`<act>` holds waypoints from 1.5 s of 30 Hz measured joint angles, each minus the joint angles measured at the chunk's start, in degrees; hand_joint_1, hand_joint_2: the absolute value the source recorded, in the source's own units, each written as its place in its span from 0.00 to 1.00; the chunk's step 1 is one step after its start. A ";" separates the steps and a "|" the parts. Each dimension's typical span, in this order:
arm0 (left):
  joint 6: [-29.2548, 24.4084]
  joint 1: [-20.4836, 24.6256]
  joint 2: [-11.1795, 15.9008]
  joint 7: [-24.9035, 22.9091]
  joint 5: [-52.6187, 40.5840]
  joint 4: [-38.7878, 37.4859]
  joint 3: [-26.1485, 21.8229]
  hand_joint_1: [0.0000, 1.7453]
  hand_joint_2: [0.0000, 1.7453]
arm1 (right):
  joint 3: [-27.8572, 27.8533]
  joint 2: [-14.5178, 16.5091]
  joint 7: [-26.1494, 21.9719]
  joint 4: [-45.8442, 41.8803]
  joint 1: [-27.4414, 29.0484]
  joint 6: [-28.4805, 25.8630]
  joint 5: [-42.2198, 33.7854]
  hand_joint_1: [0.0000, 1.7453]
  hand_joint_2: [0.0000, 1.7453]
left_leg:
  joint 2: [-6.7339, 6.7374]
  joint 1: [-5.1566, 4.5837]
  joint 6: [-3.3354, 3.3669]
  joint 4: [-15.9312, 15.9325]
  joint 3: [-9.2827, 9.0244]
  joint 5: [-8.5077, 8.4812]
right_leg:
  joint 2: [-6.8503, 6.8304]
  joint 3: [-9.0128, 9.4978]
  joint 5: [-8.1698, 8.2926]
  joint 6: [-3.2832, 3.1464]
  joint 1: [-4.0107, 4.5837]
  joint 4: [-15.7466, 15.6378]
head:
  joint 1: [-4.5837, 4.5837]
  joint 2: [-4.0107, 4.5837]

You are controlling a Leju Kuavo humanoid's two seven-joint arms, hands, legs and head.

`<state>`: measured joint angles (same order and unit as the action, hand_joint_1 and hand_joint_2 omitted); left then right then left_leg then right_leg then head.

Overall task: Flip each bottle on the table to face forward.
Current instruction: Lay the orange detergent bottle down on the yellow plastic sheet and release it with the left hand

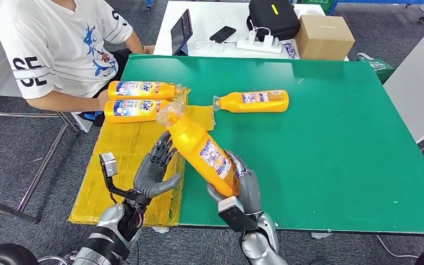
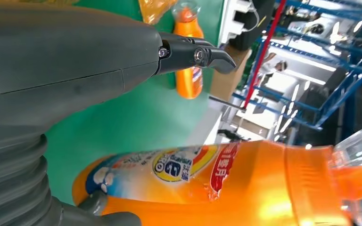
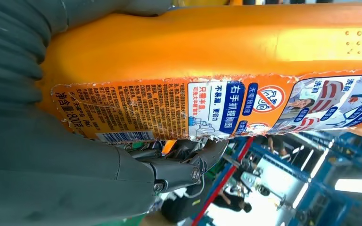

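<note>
The green surface (image 1: 337, 143) to my right lies bare, wide room to pass. Ahead, one bottle (image 1: 252, 101) lies across my way; two more bottles (image 1: 138, 100) and a person's forearm (image 1: 66, 101) crowd the left.

orange bottles (image 1: 207, 152), green table (image 1: 337, 138)

Silver arms; left hand (image 1: 153, 168) and right hand (image 1: 242, 185) dark grey — ribbed grey wrist covers, small screws at dark finger (image 2: 193, 54) pivots.
</note>
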<state>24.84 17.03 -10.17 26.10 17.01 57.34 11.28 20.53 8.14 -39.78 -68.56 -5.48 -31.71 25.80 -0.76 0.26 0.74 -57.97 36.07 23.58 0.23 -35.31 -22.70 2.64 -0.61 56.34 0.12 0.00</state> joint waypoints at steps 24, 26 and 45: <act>9.02 0.74 2.32 -4.50 12.48 -3.22 2.62 0.00 1.00 | 9.02 3.32 -0.18 18.61 -4.61 4.09 2.84 1.00 1.00 | 0.02 -0.02 -0.01 0.00 0.00 -0.01 | 0.00 -0.02 0.01 0.00 -0.02 0.00 | -0.01 0.00; 9.91 0.38 2.51 -4.95 13.46 -3.22 2.74 0.00 1.00 | 9.16 3.45 -0.33 20.24 -5.07 3.84 2.76 1.00 1.00 | 0.04 -0.02 -0.01 0.00 0.00 -0.01 | 0.01 -0.03 0.01 0.00 -0.01 0.00 | 0.00 0.00; 3.29 2.29 4.91 0.03 -0.56 -4.20 9.72 0.51 1.00 | 9.16 4.40 -0.37 25.51 -6.59 2.89 1.59 1.00 1.00 | 0.04 -0.02 -0.01 0.00 0.01 -0.01 | 0.01 -0.02 0.01 0.00 -0.02 0.00 | 0.01 0.00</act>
<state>28.13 19.32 -5.26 26.14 16.45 53.13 21.00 29.69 12.55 -40.15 -43.06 -12.07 -28.82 27.39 -0.72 0.23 0.73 -57.98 36.08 23.57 0.23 -35.34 -22.69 2.64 -0.63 56.34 0.13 0.00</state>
